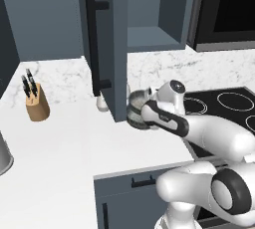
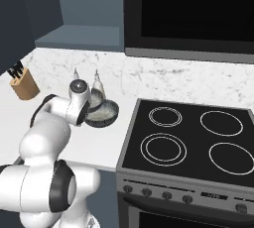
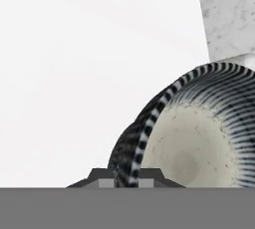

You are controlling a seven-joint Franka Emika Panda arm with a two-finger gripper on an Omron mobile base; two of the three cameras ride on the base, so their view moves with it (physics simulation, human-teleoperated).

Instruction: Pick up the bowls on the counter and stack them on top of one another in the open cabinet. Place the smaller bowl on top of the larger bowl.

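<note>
The larger bowl (image 2: 104, 114), dark grey with a speckled pale inside, is on the white counter (image 1: 60, 143) beside the stovetop. In the hand view the smaller bowl's rim (image 3: 130, 163) runs between my two finger tips. My gripper (image 3: 127, 180) is shut on that rim from the bowl's left side. The smaller bowl (image 2: 95, 98) is held in my gripper, over the larger one, partly hidden by my wrist, and shows as a grey patch (image 1: 141, 94) in the left base view. The cabinet (image 1: 154, 36) hangs open above, with its one shelf bare.
The open cabinet door (image 1: 117, 49) with its black bar handle (image 1: 92, 44) hangs just left of my hand. Two white shakers (image 2: 96, 81) stand at the backsplash. A knife block (image 1: 36, 103) sits far left. The black stovetop (image 2: 188, 138) lies to the right, under a black microwave (image 2: 188, 14).
</note>
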